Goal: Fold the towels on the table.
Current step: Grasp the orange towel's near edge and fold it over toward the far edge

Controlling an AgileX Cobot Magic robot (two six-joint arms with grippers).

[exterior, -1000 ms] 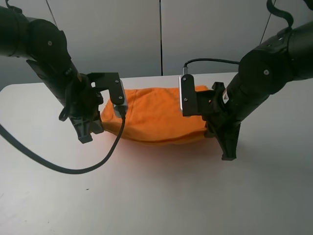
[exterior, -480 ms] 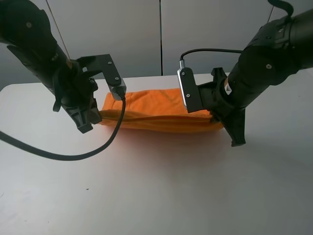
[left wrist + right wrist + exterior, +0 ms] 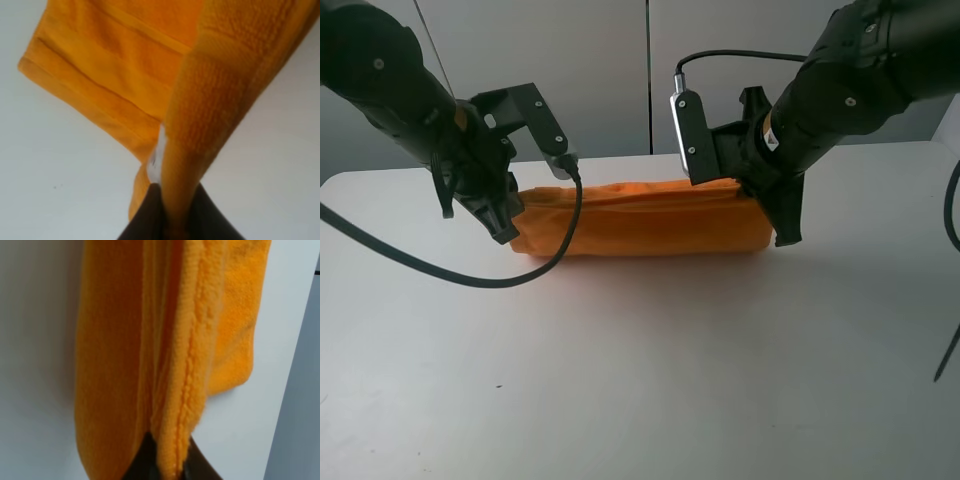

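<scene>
the orange towel (image 3: 640, 218) sits as a long band near the far edge of the white table (image 3: 650, 380), about midway between the far corners. the left gripper (image 3: 508, 228) is clenched on the hem at one end, with the small white label (image 3: 156, 161) just beside its jaws. the right gripper (image 3: 782, 232) pinches the doubled edge at the other end. this looks like the first fold, mid-way, with the held edge raised over the layer below. next, i'd say, both arms must lay that edge down level and flush, then release.
</scene>
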